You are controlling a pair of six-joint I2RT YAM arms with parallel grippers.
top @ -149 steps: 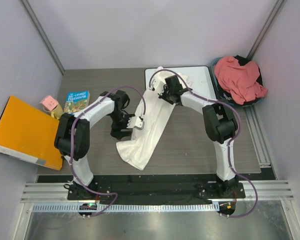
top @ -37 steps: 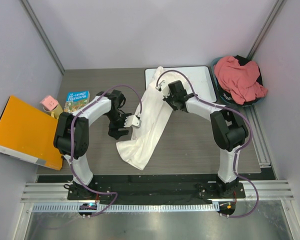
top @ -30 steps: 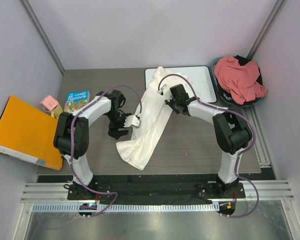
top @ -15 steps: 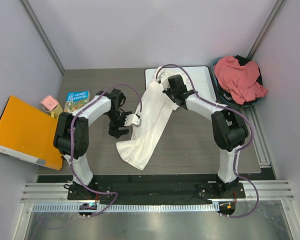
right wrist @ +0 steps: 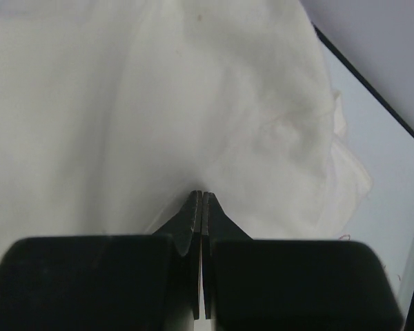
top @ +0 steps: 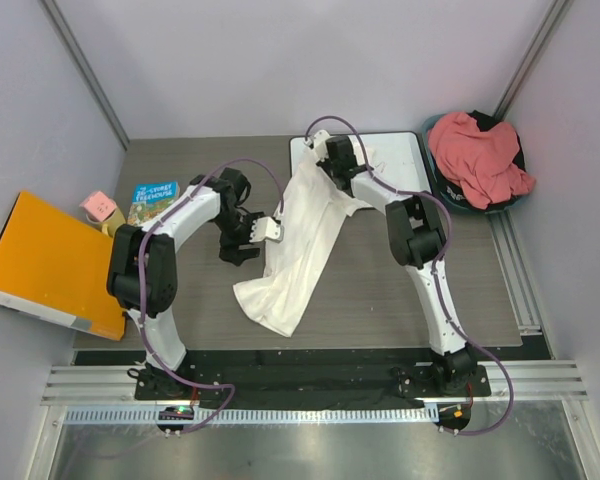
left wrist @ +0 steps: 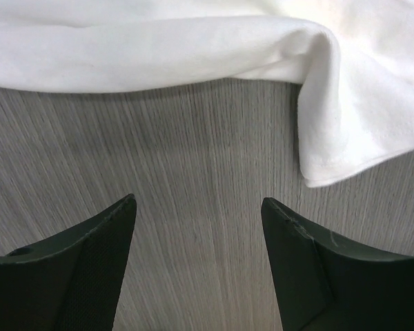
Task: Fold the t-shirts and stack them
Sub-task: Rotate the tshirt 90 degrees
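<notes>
Two bent arms, right hand (top: 325,160) pinching white t-shirt (top: 300,240), left hand (left wrist: 196,207) spread

The white t-shirt (top: 295,240) hid the near left part of the whiteboard (top: 400,165). The salmon t-shirt (top: 475,155) covered most of its bin (top: 450,197). In the right wrist view, cloth filled much of the frame, and the right end effector (right wrist: 199,194) pressed its closed tips into it. The left wrist view cut off the white shirt's far part. The title of the book (top: 154,200) included the word "Treehouse".
</notes>
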